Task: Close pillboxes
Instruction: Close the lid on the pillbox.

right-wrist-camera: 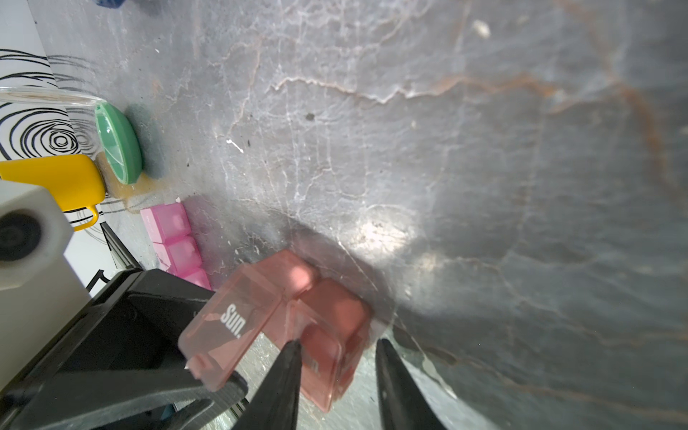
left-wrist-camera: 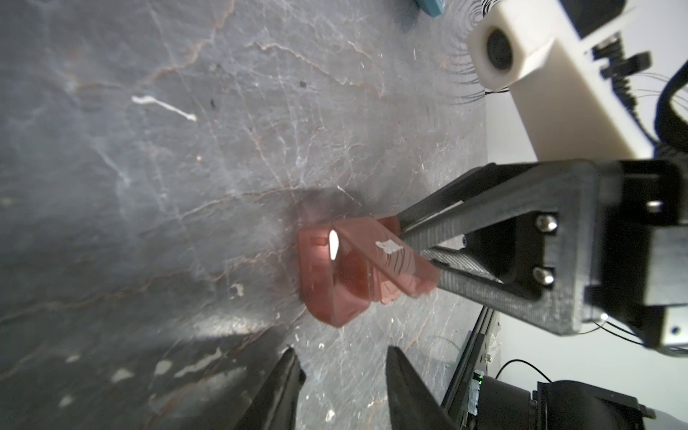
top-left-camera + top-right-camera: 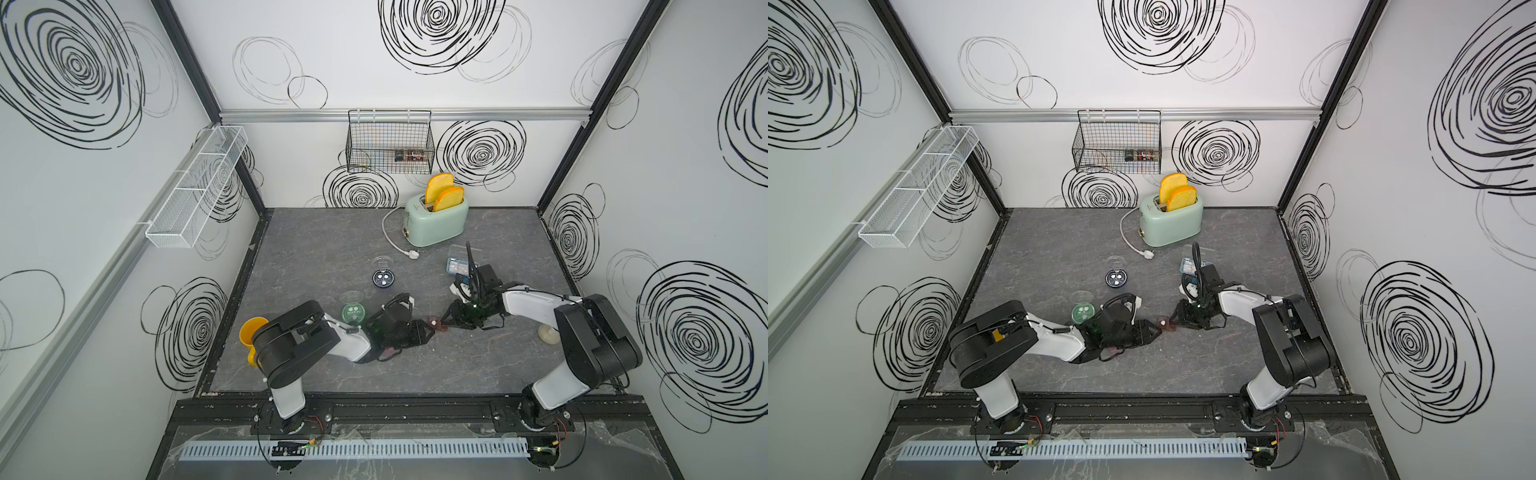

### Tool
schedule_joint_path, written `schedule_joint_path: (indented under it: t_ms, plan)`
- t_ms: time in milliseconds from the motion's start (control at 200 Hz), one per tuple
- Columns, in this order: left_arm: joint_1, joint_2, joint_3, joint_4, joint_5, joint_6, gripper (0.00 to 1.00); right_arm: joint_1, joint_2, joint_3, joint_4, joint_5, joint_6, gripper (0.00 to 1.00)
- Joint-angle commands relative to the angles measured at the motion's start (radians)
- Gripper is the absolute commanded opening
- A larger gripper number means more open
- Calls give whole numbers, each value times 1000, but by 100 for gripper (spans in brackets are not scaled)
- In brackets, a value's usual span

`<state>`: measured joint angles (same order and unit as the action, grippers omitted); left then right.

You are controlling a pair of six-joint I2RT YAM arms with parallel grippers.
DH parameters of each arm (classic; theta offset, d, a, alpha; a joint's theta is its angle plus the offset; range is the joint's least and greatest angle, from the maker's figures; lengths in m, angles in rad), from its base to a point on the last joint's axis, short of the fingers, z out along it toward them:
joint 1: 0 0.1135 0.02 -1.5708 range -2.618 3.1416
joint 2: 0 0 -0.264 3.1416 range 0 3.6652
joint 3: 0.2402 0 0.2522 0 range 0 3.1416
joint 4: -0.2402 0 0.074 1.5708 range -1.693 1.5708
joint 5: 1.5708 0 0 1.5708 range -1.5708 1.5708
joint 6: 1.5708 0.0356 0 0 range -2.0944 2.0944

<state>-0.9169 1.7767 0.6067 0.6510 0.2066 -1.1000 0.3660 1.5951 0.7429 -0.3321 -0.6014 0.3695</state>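
left gripper (image 2: 338, 357) gapes empty just short of the brown pillbox (image 2: 324, 283) (likely to brace it); right gripper (image 1: 335, 344) straddles one cell, jaws apart, by the raised lid (image 1: 227, 327); beyond, the green pillbox (image 3: 353, 312) and navy pillbox (image 3: 382, 278) lie open.

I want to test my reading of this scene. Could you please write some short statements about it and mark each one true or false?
1. The brown pillbox lies between the left gripper and the right gripper. True.
2. Both lids of the brown pillbox are shut. False: the lid marked "Sun." stands open.
3. The left gripper holds the pink pillbox. False: its jaws stand open with nothing between them.
4. The round green pillbox has its clear lid open. True.
5. The toaster is empty. False: two bread slices stand in it.
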Motion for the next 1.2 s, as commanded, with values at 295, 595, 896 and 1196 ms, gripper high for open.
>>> schedule_joint_path:
  t_ms: [295, 595, 896, 1196]
  plan:
    - [18, 59, 34, 64, 5, -9, 42, 11, 31, -4, 5, 14, -16, 33]
    - [24, 88, 45, 70, 10, -8, 40, 30, 67, 10, 0, 26, -24, 32]
    - [27, 101, 41, 83, 17, -13, 37, 48, 88, 13, -7, 46, -23, 26]
    - [30, 85, 30, 85, 25, -11, 36, 55, 70, 16, -8, 39, -13, 33]
